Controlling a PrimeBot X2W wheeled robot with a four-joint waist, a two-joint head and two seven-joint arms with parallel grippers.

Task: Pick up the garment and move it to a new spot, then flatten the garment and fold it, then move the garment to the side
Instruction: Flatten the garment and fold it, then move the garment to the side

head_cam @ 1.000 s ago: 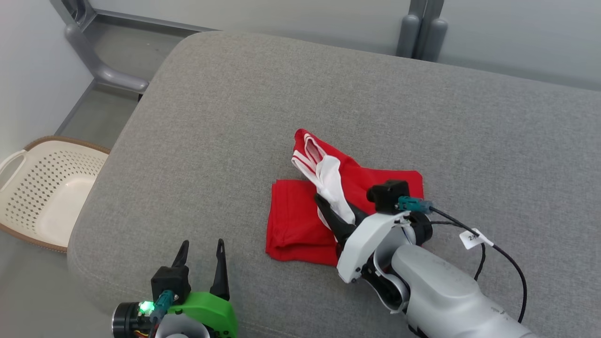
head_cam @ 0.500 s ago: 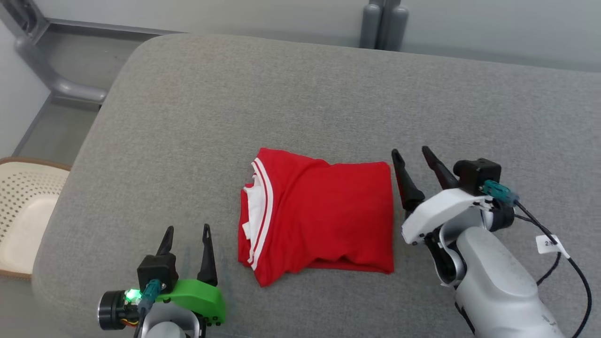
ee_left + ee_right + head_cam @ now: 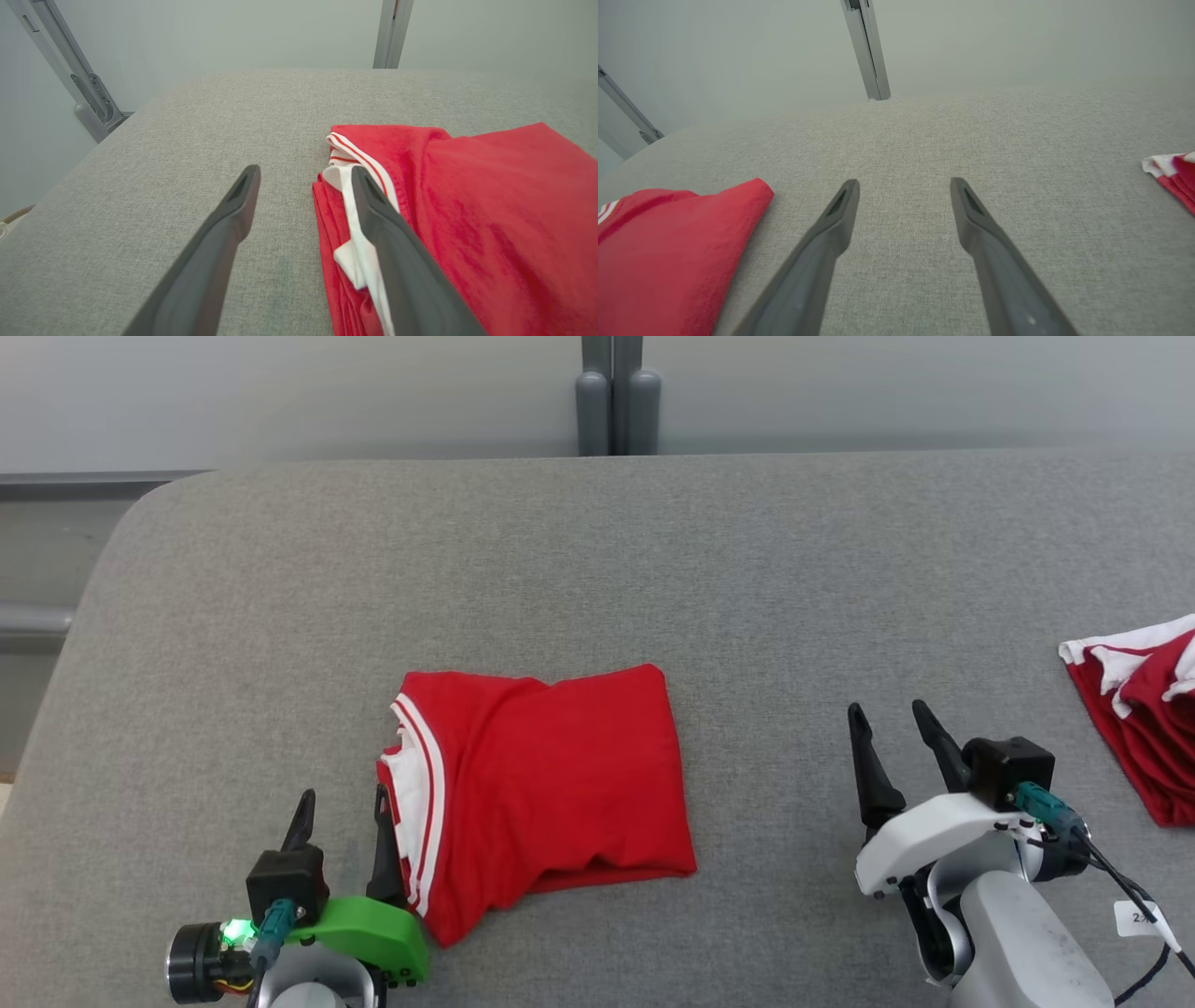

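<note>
Both jaws stand wide open, gripping nothing. I see the folded red T-shirt [image 3: 551, 784] on the grey fabric desk [image 3: 653, 551], its collar edge at my left jaws; another red-and-white garment [image 3: 1134, 709] lies beyond my right jaws.

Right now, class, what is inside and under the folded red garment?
At the left edge of the garment, white fabric with red-striped trim peeks out. It rests on the grey cushion; the patch beneath and the inner layers are covered.

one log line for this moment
red folded garment: flat on grey fabric surface | left gripper: open, by collar edge | right gripper: open, empty
</note>
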